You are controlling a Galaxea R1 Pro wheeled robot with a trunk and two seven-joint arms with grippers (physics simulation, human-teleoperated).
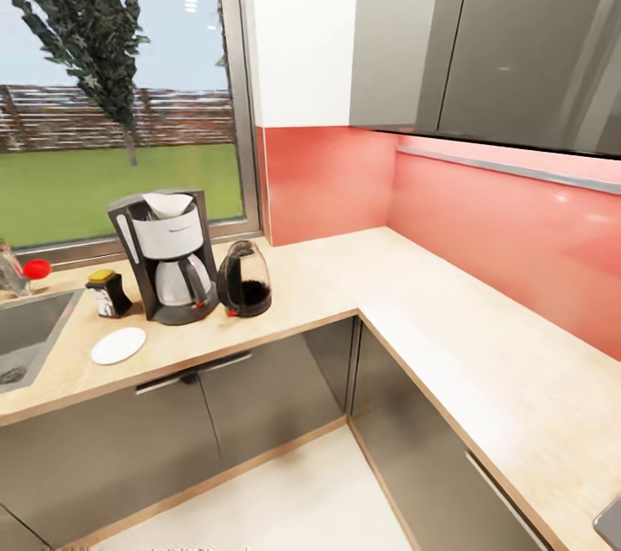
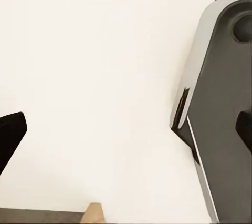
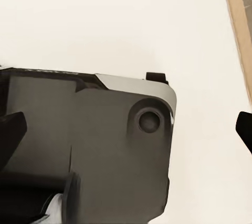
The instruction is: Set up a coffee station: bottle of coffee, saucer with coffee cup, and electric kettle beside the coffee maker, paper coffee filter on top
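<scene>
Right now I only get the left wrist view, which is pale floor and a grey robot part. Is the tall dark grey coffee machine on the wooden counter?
Observer: Yes. In the head view the tall dark grey drip coffee maker stands on the light wood-grain countertop, in front of the window.
Operator: Anything on top of it?
Observer: A small white paper cone filter sits in its top.
Operator: And the kettle?
Observer: The clear domed glass kettle with the black handle stands close beside the machine, on its right in the head view.
</scene>
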